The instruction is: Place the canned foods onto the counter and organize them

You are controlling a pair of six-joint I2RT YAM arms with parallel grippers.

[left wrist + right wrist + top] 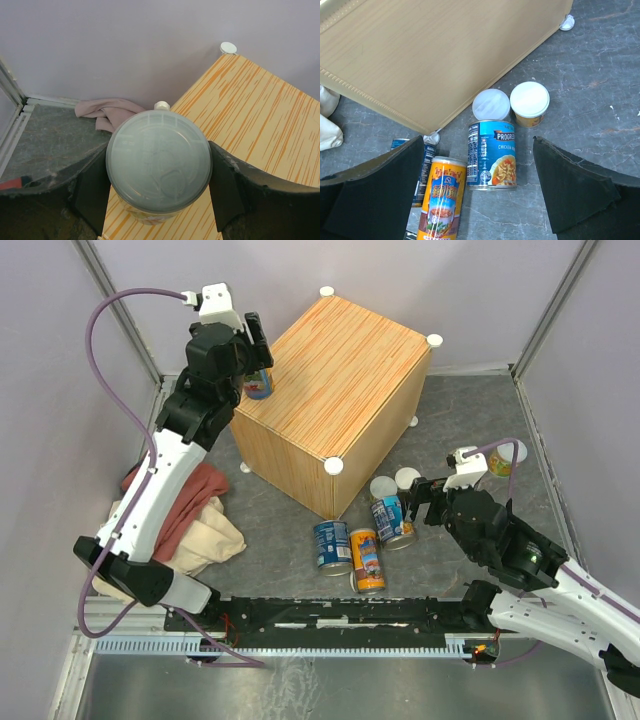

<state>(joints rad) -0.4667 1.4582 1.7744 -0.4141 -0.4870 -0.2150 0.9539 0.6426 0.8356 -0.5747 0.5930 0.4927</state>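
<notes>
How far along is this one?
Done: nothing; the counter top is bare except for the can in hand. In hand: the left gripper holds a pale-lidded can at its left corner. Remaining: six cans on the table, the open right gripper above the blue can.

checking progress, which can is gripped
The pale-lidded cylindrical can shut in the left gripper at a corner of the orange wood-grain box; the rest sit on the grey tabletop.

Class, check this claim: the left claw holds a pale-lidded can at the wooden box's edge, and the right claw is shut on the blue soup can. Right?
No. The right claw is open, spread wide over the blue soup can lying ungripped on the floor; the right wrist view shows it. The left claw does hold the pale-lidded can at the edge of the wooden box.
</notes>
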